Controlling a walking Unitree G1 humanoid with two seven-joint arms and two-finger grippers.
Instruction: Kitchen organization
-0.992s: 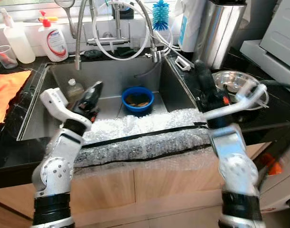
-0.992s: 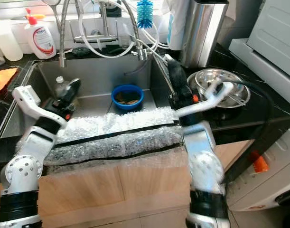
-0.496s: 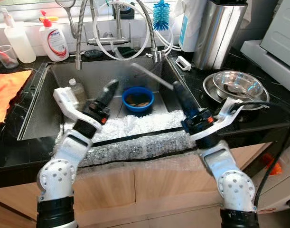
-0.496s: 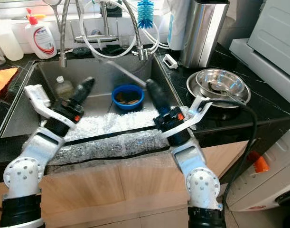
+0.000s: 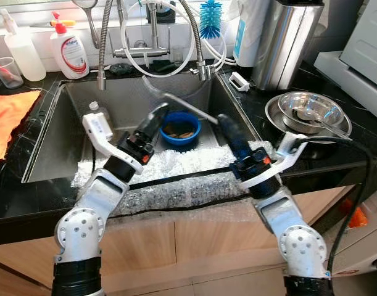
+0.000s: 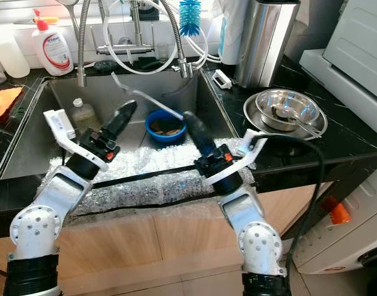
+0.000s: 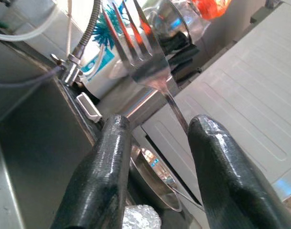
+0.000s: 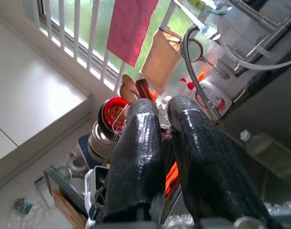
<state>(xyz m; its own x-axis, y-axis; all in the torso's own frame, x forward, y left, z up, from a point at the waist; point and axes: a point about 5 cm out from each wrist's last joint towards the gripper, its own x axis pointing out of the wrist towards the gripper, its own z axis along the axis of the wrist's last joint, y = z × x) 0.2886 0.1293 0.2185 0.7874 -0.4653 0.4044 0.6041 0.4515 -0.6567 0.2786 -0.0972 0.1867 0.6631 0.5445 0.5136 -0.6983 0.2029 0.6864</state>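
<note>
I've got both arms up over the sink (image 5: 52, 142) now, just above the bubble wrap (image 5: 176, 179) on its front edge. My right gripper (image 6: 189, 121) is pinched tight on a fork (image 6: 145, 95) whose tines point across the sink over the blue bowl (image 5: 179, 128). My left gripper (image 5: 158, 113) sits beside the handle with fingers (image 7: 102, 176) parted, the handle beyond their tips.

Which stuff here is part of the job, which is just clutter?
In play:
- fork, held in the shut right tool over the sink
- left tool, open, beside it
- likely the blue bowl and steel bowls

Lying about:
- soap bottle
- brush
- orange cloth
- bubble wrap
- small bottle
</note>
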